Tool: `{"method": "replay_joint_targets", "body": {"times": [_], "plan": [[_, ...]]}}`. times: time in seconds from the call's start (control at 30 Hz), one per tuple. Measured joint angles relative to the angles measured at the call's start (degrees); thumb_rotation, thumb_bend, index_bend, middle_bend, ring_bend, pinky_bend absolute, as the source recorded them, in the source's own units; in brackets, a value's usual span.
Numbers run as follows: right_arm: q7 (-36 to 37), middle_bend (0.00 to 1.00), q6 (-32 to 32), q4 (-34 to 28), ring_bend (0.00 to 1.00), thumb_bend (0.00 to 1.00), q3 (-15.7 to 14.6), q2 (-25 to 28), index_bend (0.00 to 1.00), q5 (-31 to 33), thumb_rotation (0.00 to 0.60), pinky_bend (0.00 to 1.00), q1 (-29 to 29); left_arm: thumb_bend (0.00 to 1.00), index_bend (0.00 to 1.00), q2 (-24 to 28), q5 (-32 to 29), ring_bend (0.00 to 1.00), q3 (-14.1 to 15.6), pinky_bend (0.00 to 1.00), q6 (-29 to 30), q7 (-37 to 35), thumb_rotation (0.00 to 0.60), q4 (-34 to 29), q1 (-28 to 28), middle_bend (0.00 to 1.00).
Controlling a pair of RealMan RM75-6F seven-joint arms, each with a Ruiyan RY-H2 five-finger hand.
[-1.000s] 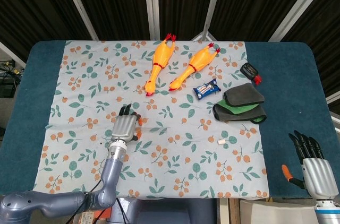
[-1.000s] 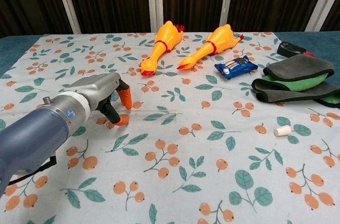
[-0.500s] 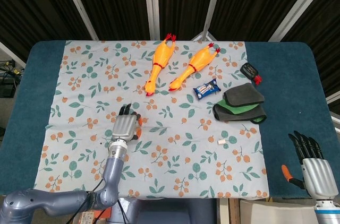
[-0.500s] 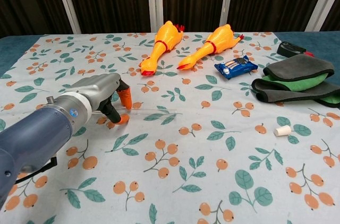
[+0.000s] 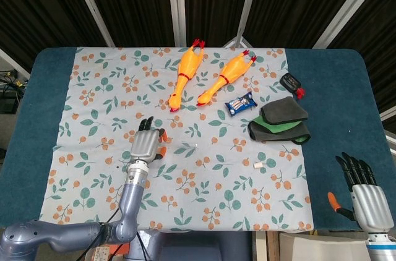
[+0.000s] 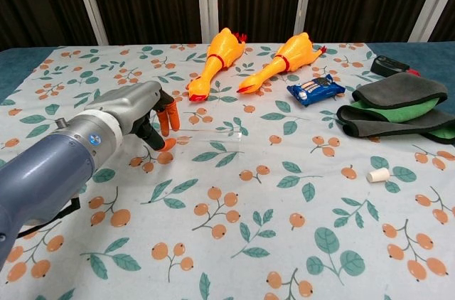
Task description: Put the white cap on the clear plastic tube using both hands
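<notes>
With my left hand [image 6: 146, 111] pinching the clear tube [image 6: 210, 132] just off the cloth, capping isn't started: the white cap [image 6: 377, 175] lies well right, my right hand [image 5: 365, 194] empty, fingers apart.

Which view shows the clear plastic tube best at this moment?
The chest view: the clear plastic tube shows side-on, extending rightward from the left hand, which pinches its near end. In the head view the tube is only a faint short streak beside the left hand, hard to tell from the cloth's pattern.
</notes>
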Motion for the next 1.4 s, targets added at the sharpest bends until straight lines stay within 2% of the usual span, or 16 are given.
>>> {"method": "replay_joint_targets", "body": {"times": [0.37, 0.73, 1.07, 1.23, 1.4], "plan": [[-1.07, 0.00, 0.85, 0.64, 0.00, 0.40, -0.17, -0.24, 0.00, -1.11, 0.600, 0.00, -0.18, 0.60, 0.66, 2.32, 5.29, 0.05, 1.21, 0.00, 0.03, -7.54, 0.600, -1.14, 1.97, 0.52], [-4.28, 0.00, 0.86, 1.04, 0.00, 0.40, 0.05, -0.97, 0.00, -2.58, 0.600, 0.00, 0.50, 0.61, 0.66, 7.80, 12.71, 0.05, 2.78, 0.00, -2.15, -17.52, 0.600, -2.66, 4.09, 0.52], [-10.17, 0.00, -4.16, -1.19, 0.00, 0.40, 1.90, -4.29, 0.00, -1.81, 0.600, 0.00, 4.46, 0.61, 0.67, 10.86, 14.97, 0.05, 1.90, 0.00, -5.22, -23.62, 0.600, -3.71, 4.05, 0.52], [-13.78, 0.01, -8.55, -3.88, 0.00, 0.40, 3.94, -5.88, 0.12, -0.26, 0.600, 0.00, 8.09, 0.61, 0.67, 12.49, 16.18, 0.05, 1.09, 0.00, -6.18, -26.71, 0.600, -4.12, 3.88, 0.52], [-17.59, 0.07, -14.29, -6.05, 0.00, 0.40, 6.66, -7.92, 0.23, 3.38, 0.600, 0.00, 12.60, 0.61, 0.67, 14.77, 17.76, 0.05, 0.15, 0.00, -6.61, -29.93, 0.600, -5.43, 3.83, 0.52]]}}
